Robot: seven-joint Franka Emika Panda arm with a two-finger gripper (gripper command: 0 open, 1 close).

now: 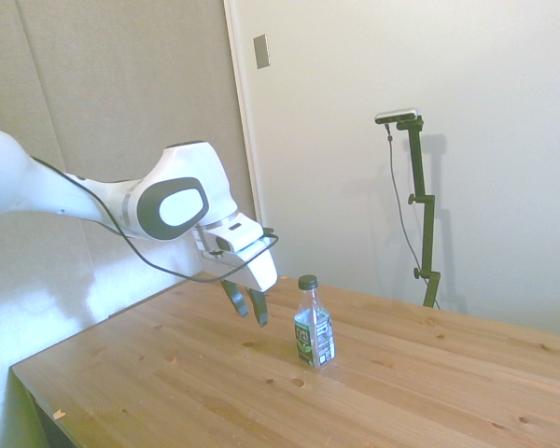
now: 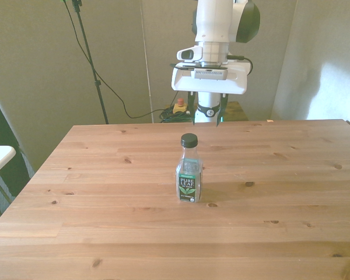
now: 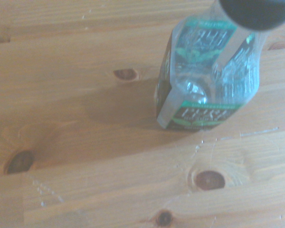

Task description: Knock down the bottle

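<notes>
Bottle (image 1: 314,326) upright on counter (image 1: 429,392), untouched; tool (image 1: 247,304) near, fingers apart, empty. Knock-down not yet done.

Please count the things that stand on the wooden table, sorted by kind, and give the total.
Bottle: 1, upright, with a black cap.
Total: 1 on the table.
The gripper hangs above the wood beside the bottle and does not touch it, so it is not counted.

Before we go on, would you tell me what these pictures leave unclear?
- Small clear plastic bottle with a black cap: its cap is cut off by the wrist view's edge.
- Label's small print: too small in the side view, blurred in the wrist view.
- Two-finger gripper: fingers' gap out of sight in the wrist view.
</notes>
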